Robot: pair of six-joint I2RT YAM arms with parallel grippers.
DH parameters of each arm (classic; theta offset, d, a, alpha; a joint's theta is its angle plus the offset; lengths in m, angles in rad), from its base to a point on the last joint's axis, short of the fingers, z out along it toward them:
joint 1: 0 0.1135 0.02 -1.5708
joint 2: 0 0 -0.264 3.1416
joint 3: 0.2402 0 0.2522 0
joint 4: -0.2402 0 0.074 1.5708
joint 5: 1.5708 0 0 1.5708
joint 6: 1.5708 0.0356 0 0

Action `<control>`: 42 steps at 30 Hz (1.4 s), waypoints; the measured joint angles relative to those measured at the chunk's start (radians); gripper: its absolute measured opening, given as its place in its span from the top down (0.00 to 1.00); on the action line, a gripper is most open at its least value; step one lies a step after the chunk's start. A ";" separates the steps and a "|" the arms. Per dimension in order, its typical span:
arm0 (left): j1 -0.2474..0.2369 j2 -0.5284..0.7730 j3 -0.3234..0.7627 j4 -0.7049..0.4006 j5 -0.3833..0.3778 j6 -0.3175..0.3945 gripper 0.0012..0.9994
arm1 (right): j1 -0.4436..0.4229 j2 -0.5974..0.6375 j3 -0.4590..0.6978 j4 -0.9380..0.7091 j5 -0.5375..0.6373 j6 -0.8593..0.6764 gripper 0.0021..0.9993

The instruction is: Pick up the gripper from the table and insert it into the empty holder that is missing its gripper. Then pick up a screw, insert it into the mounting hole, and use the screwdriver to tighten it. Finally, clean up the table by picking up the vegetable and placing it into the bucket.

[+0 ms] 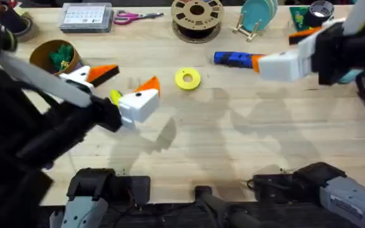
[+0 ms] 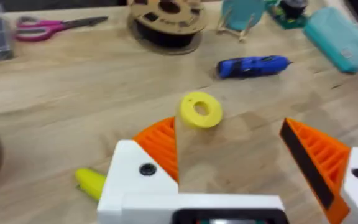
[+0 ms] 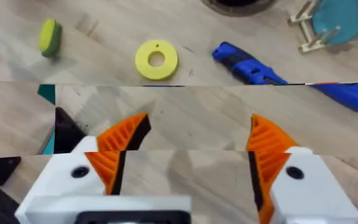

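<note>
Overhead, you see the left pincer [image 1: 120, 90] hanging above the wooden counter [image 1: 233, 152] left of centre, its two orange-tipped white fingers spread wide with nothing between them; the vegetable [image 1: 115, 97] lies on the counter just outside those fingers, yellow with a greenish end, and whether it touches either finger you cannot tell; the bucket [image 1: 54, 57] stands at the far left, just beyond the left pincer, with something green inside; a flat yellow ring [image 1: 187, 78] lies near the middle, apart from both pincers; the blue screwdriver [image 1: 232, 59] lies on its side farther back, right of the ring, and a white block with an orange tip on the right arm reaches in just beside its right end. On the left wrist view your left pincer [image 2: 229, 149] is spread over bare wood, the ring [image 2: 199, 110] beyond it and the vegetable [image 2: 91, 182] off to the side of one finger. On the right wrist view the right pincer [image 3: 197, 134] is likewise spread and holds nothing; the screwdriver [image 3: 247, 65], the ring [image 3: 156, 60] and the vegetable [image 3: 50, 37] lie beyond it. The loose orange wedge and the screw you cannot make out.
</note>
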 joint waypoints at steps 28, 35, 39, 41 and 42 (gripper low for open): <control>-0.001 0.550 0.384 -0.391 -0.442 -0.148 0.01 | 0.000 0.082 -0.054 -0.011 0.000 0.003 0.00; -0.001 0.842 0.423 -0.429 -0.535 -0.392 0.01 | 0.000 0.082 -0.054 -0.022 0.000 0.003 0.00; -0.001 0.983 0.423 -0.404 -0.546 -0.482 0.01 | 0.000 0.082 -0.054 -0.022 0.000 0.003 0.00; -0.001 1.048 0.423 -0.378 -0.549 -0.507 0.01 | 0.000 0.082 -0.054 -0.022 0.000 0.003 0.00; 0.000 1.072 0.423 -0.368 -0.552 -0.518 0.01 | 0.000 0.082 -0.054 -0.022 0.000 0.003 0.00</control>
